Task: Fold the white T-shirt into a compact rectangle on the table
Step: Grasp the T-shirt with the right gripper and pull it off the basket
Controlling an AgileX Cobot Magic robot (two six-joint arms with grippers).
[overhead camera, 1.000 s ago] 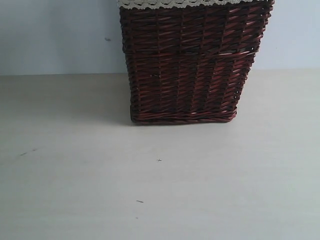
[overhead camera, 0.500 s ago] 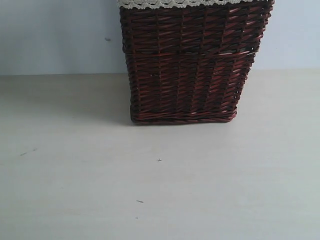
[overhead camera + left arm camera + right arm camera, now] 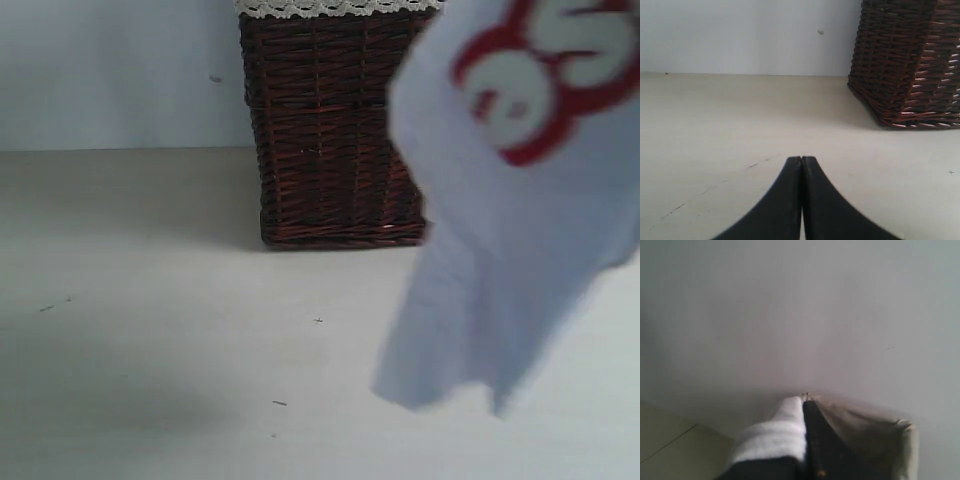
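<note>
Behind the table [image 3: 150, 350], pale wall [image 3: 110, 60].

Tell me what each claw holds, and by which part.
Right claw pinches a bunched bit of the white T-shirt; which part cannot be told. Left claw is shut, empty.

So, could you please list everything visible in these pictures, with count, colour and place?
white T-shirt: one, white with red-edged lettering, hanging blurred at the right, partly hiding the basket.
basket: one, dark brown wicker with cream lace trim, at the back of the table.
table: one, pale beige, below everything.
wall: one, light blue-grey, behind.
left pincer: one, black, shut, empty, low over the table.
right pincer: one, black, shut on the white T-shirt.
</note>
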